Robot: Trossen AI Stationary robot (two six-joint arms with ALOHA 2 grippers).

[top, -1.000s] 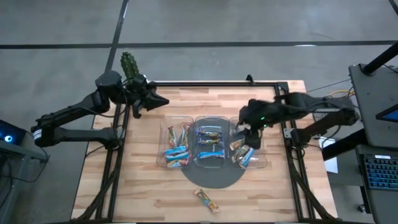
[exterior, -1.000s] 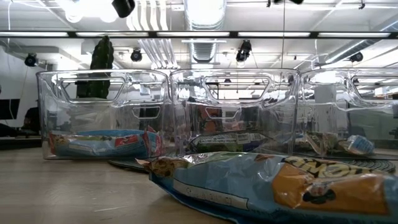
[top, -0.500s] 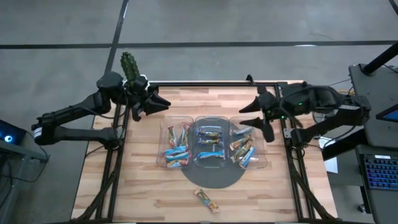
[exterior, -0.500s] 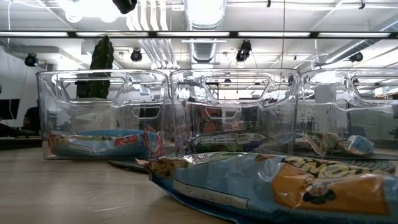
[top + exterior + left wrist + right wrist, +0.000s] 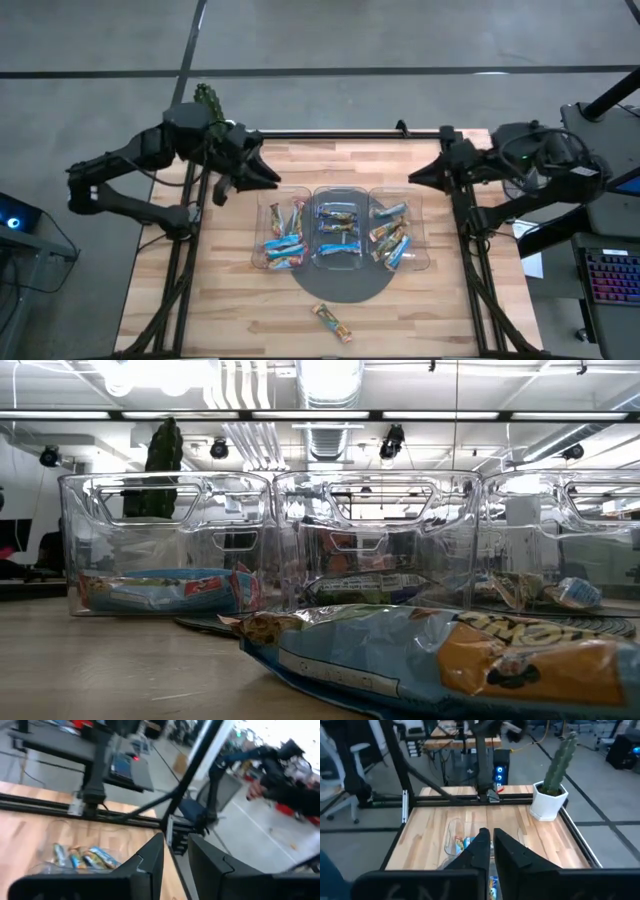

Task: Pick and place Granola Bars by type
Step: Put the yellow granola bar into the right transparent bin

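Grey concrete floor surrounds a pale wooden desk (image 5: pixel 230 300) framed by black rails, with a round dark mat (image 5: pixel 340 285) at its middle. On the mat's far edge sits a clear plastic tray (image 5: pixel 429 262) with three compartments side by side.

From above, the left gripper (image 5: pixel 268 176) hangs over the desk's far left part, just beside the tray's left compartment; its fingers stand slightly apart with nothing between them. Bars in that nearest compartment (image 5: pixel 283 238) are mostly blue with some red. Further from this gripper, the middle compartment holds darker multicoloured Granola Bars (image 5: pixel 338 230). Behind the left arm a small potted cactus (image 5: pixel 207 101) stands at the desk's far left corner.

The right gripper (image 5: pixel 416 177) hangs at the far right edge of the desk, just beyond the tray's right compartment, fingers nearly closed and empty. Nearest to it lie brownish-gold and blue bars (image 5: pixel 390 238) in the right compartment.

One loose bar (image 5: pixel 331 321), well apart from both grippers, lies on bare wood on the near side of the mat; it fills the foreground of the low view (image 5: pixel 430 655).
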